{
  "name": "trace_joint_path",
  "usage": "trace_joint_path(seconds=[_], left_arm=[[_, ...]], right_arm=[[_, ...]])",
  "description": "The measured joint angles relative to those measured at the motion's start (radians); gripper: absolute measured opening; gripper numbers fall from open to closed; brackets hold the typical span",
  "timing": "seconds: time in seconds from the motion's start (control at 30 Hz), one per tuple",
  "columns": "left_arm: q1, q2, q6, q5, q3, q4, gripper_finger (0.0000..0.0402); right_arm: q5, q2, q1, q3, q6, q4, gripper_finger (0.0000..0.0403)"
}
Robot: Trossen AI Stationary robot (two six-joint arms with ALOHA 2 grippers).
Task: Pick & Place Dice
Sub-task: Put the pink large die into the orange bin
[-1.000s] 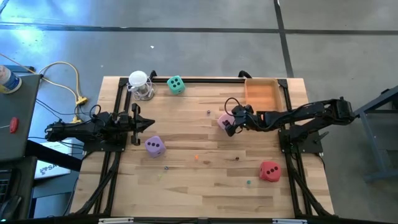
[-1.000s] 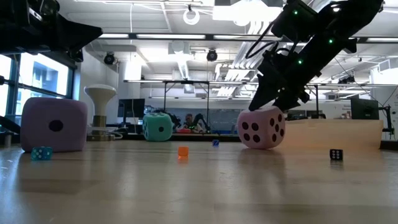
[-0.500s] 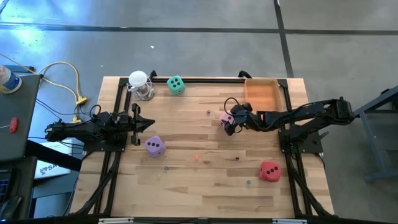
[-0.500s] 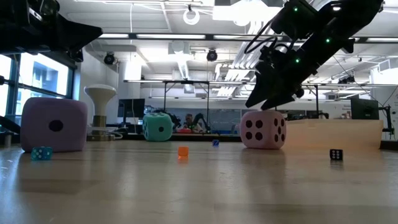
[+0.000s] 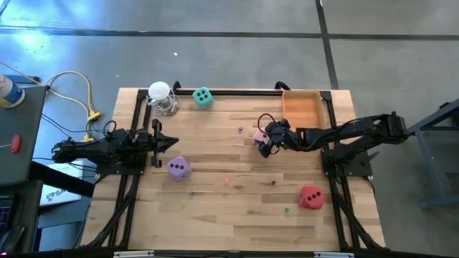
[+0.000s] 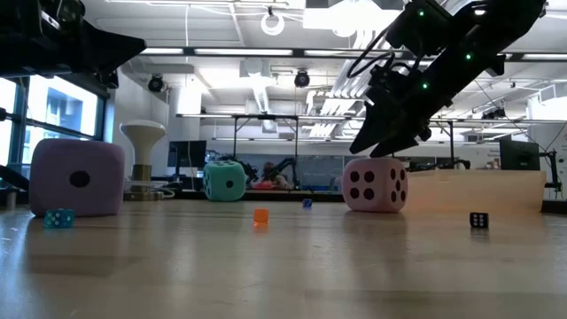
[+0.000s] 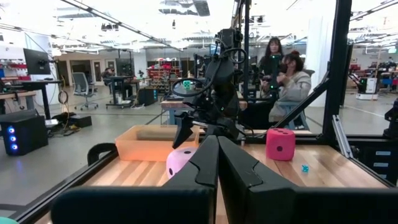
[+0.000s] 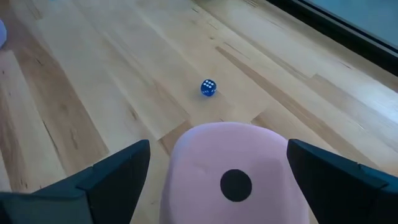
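- Dice: you have four on the table, one of each colour.
- Green die sits at the far edge, just beside the white round-topped object near the far left corner.
- Purple die lies left of centre, near the left gripper, whose fingers are pressed together on nothing.
- Red die sits toward the near right corner.
- Pink die rests flat on the wood right of centre, near the orange tray in the far right corner.
- Your right gripper hangs directly over the pink die, its fingers spread wide to either side of it; in the low view they are above its top and not gripping.
- Several tiny dice dot the wood; one blue die lies just past the pink die.
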Motion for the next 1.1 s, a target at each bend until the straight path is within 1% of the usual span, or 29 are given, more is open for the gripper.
trace_joint_path(seconds=[0.13, 0.5, 0.77, 1.1], left_arm=[[0.0, 0.0, -0.005, 0.0, 0.0, 0.0, 0.0], [0.0, 0.0, -0.008, 0.0, 0.0, -0.003, 0.0], [0.0, 0.0, -0.025, 0.0, 0.0, -0.003, 0.0], [0.0, 0.0, -0.026, 0.0, 0.0, -0.003, 0.0]], right_arm=[[0.016, 0.0, -0.001, 0.0, 0.001, -0.023, 0.0369], [0.009, 0.0, -0.002, 0.0, 0.025, -0.047, 0.0369], [0.022, 0.07, -0.003, 0.004, 0.015, -0.017, 0.0369], [0.029, 0.074, -0.002, 0.003, 0.04, -0.016, 0.0369]])
